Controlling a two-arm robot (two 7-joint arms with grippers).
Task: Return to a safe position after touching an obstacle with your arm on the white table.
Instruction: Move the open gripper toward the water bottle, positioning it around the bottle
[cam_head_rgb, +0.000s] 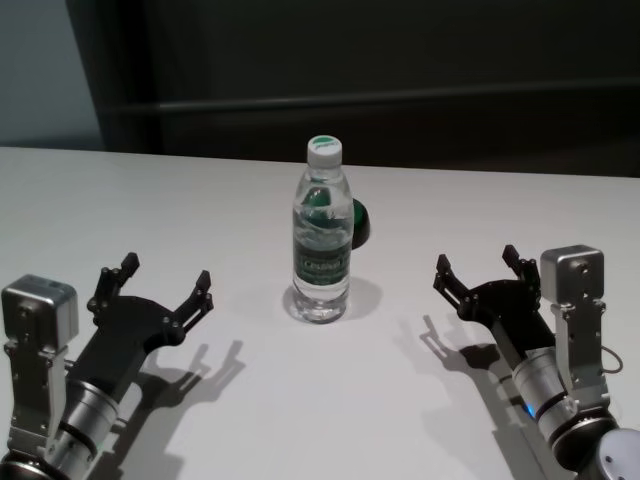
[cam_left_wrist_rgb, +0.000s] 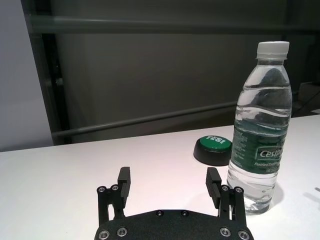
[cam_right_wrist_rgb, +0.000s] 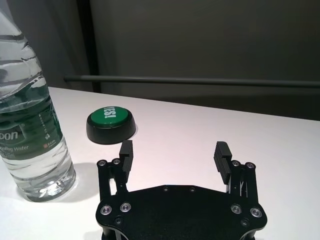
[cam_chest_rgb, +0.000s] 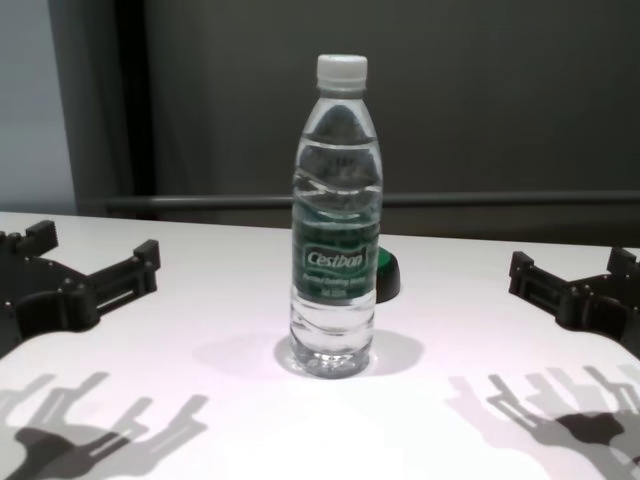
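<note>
The bottle (cam_chest_rgb: 337, 215) carries a green label with "Cestbon" in white script, read whole in the chest view; the left wrist view shows only "Cest" with a smaller line beneath that seems to say "Purified Drinking", and the right wrist view catches "pon" above "Water". Behind the bottle sits a dark-rimmed green button (cam_left_wrist_rgb: 213, 149) whose top reads "YES!" — legible from both wrist cameras, while from the head and chest it is a mostly hidden dark shape peeking out on the bottle's right.

The bottle itself is tall, clear and ribbed, filled with water, capped with a white screw cap, and it stands upright near the middle of the white table (cam_head_rgb: 150, 200), between the two arms and apart from both.

The left gripper (cam_head_rgb: 165, 277) hovers low over the table well to the bottle's left, its two black fingers (cam_left_wrist_rgb: 124, 180) spread wide with nothing between them. The right gripper (cam_head_rgb: 480, 268) mirrors it on the other side, fingers (cam_right_wrist_rgb: 221, 155) likewise splayed and holding nothing. Only the head view takes in both forearms and their grey wrist modules at once — the chest view shows just the finger ends at its edges, with their shadows on the tabletop
</note>
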